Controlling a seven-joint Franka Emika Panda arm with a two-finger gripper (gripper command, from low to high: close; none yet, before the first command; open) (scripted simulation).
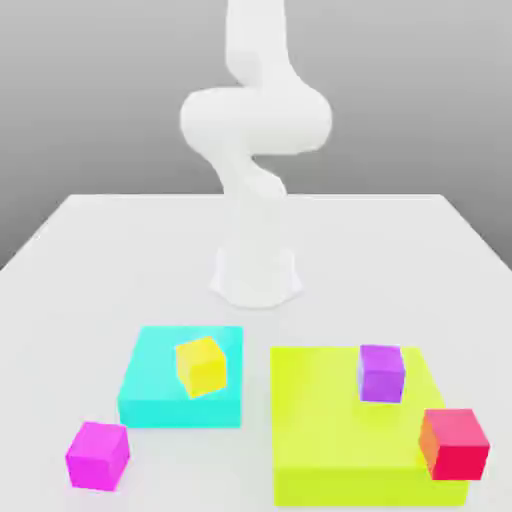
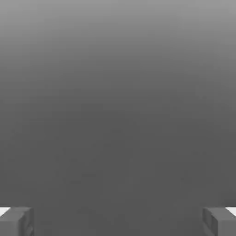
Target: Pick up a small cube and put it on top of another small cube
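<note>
Pink cube (image 1: 97,455) sits on the table (image 1: 60,300), near left corner in the exterior view, just beside the cyan slab (image 1: 160,400) carrying a yellow cube (image 1: 201,365). Looks rigid, light, smooth-faced; best taken across two opposite flat sides, from above. Purple cube (image 1: 381,373) and red cube (image 1: 454,443) rest on the lime slab (image 1: 320,440), right. Gripper (image 2: 118,221) spread wide, holding nothing.

Four small cubes—magenta cube (image 1: 97,455), yellow cube (image 1: 201,365), purple cube (image 1: 381,373), red cube (image 1: 454,443)—and two flat slabs, cyan slab (image 1: 150,395) and lime slab (image 1: 330,440).
</note>
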